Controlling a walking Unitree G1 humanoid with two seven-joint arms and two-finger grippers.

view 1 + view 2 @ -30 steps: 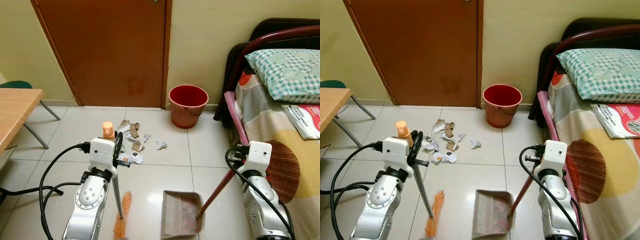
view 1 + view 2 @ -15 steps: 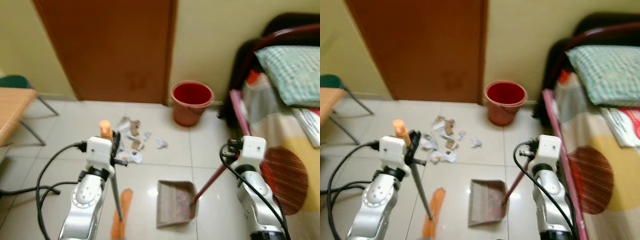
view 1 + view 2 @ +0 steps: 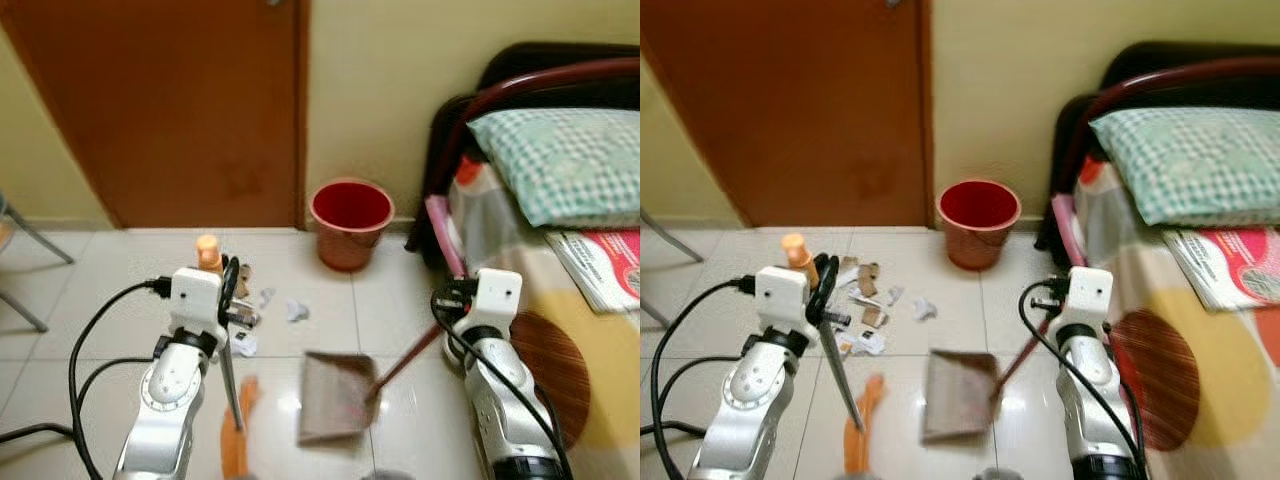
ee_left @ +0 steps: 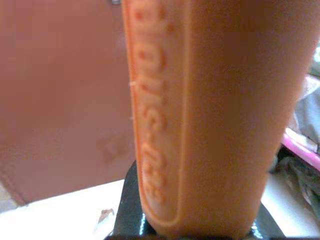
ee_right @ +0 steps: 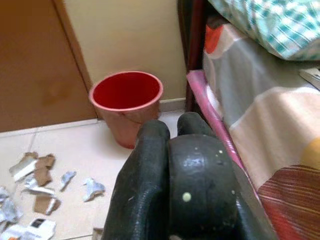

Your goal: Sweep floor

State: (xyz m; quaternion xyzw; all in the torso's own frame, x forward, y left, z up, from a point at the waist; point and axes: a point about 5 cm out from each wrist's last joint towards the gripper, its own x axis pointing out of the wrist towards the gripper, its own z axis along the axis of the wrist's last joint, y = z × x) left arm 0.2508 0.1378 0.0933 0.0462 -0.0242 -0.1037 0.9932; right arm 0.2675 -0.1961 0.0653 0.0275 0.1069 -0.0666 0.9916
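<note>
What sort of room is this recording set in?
Most likely a bedroom in a home. A bed with a checked pillow stands along the right, a closed brown door is set in the yellow wall, and a red bin sits on the tiled floor.

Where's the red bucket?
The red bucket stands on the floor against the yellow wall, between the brown door and the bed, just beyond the scattered paper scraps.

The orange broom handle [image 4: 200, 115] carries raised moulded characters running along its length, in the centre of the left wrist view; they are too blurred to read with certainty.
</note>
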